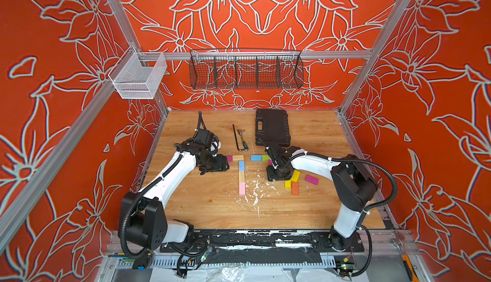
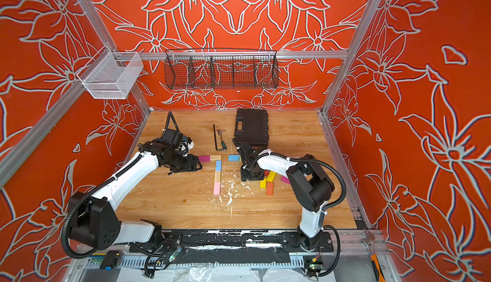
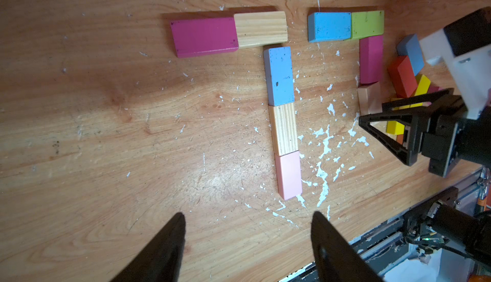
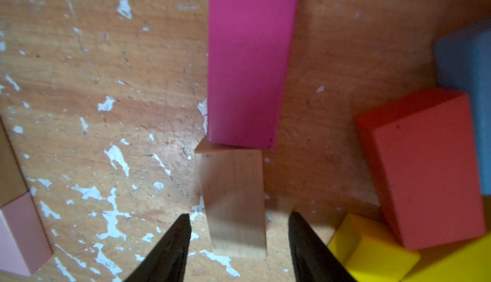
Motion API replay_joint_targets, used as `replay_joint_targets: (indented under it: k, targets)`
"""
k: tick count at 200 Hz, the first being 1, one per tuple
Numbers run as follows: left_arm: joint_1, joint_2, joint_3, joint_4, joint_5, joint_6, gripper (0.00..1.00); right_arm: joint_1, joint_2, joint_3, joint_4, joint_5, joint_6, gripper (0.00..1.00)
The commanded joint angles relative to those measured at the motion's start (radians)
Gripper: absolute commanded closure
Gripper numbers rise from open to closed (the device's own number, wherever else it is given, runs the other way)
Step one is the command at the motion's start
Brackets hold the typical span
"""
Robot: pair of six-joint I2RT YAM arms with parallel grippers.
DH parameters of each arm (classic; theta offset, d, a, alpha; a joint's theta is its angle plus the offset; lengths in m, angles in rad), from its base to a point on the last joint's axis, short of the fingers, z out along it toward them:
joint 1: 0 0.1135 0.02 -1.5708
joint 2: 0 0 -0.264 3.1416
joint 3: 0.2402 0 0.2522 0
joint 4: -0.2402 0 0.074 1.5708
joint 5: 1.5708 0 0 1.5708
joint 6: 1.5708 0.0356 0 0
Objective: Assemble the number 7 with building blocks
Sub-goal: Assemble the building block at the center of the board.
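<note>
The right gripper (image 4: 239,217), jaws apart, straddles a small plain wooden block (image 4: 233,201) without visibly touching it; the block's far end meets a magenta rectangular block (image 4: 249,60). The left gripper (image 3: 248,217) hovers spread and empty. At frame centre in both top views lies the number 7 (image 1: 241,173), five blocks flat on the scratched wooden table (image 1: 212,209).
</note>
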Motion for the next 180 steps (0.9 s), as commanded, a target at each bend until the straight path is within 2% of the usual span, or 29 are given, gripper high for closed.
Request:
replay_joint_targets:
  k: [1,144,180]
  targets:
    - [0.005,-0.004,-0.004,-0.006,0.004,0.006,0.28,-0.010,0.013,0.005,0.006,0.029,0.013,0.40]
    - [0.006,0.002,-0.003,-0.008,0.008,0.008,0.28,-0.032,0.030,-0.009,0.032,0.043,0.074,0.43]
    - [0.006,0.004,-0.001,-0.008,0.008,0.009,0.28,-0.036,0.034,-0.010,0.042,0.034,0.075,0.48]
